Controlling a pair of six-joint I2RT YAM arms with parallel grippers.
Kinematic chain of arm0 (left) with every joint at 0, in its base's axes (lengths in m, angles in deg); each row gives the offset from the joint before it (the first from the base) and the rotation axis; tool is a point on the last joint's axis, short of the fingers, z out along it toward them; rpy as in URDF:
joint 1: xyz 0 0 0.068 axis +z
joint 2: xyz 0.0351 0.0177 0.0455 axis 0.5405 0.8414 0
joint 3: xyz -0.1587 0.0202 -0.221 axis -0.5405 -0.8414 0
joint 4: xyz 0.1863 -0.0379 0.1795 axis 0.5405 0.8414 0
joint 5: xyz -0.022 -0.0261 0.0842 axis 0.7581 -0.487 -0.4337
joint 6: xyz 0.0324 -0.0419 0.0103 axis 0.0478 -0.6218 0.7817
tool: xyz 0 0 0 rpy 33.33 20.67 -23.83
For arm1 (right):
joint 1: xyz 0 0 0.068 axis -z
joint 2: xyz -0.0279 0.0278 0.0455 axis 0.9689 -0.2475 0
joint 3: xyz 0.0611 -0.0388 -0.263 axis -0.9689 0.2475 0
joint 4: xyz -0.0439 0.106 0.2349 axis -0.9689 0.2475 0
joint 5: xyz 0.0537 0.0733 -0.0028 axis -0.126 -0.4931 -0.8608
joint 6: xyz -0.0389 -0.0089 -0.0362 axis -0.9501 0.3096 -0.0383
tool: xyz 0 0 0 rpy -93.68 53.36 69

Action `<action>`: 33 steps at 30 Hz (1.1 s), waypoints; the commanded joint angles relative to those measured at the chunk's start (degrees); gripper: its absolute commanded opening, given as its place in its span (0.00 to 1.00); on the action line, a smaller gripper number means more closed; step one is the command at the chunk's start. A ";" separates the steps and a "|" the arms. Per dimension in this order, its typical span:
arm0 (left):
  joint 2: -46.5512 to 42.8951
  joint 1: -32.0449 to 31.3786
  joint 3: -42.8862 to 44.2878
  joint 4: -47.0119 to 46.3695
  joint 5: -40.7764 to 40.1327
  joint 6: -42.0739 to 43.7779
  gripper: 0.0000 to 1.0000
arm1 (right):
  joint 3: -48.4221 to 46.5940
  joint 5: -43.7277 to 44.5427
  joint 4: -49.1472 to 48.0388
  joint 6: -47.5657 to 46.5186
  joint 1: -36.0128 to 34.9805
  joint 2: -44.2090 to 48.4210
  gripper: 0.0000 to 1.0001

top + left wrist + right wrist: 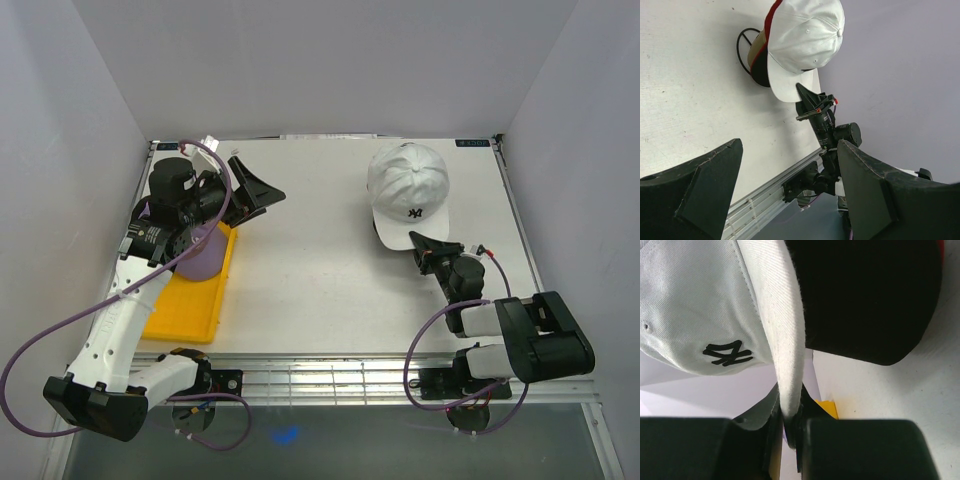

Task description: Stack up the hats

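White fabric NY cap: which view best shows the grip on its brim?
Right wrist: the white fabric cap has its brim pinched in the right gripper, seen close up. Top external shows the whole cap, the grip tiny; left wrist shows it distant.

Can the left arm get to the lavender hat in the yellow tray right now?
Probably yes. The left gripper is open and empty, and the lavender hat lies on the yellow tray right under that arm. The right gripper, shut on the white hat, is far off.
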State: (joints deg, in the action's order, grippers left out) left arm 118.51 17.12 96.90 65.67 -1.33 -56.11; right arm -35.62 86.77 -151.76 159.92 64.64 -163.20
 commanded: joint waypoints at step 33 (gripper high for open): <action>-1.37 -0.14 -1.10 2.06 -12.97 -0.67 0.87 | -3.40 -7.84 45.36 -16.42 0.57 18.49 0.83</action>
State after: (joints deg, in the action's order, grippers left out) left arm 118.44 17.10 95.87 65.65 -5.31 -56.24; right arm -37.30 82.33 -111.65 149.47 65.17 -147.07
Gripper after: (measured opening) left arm 0.873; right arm 0.827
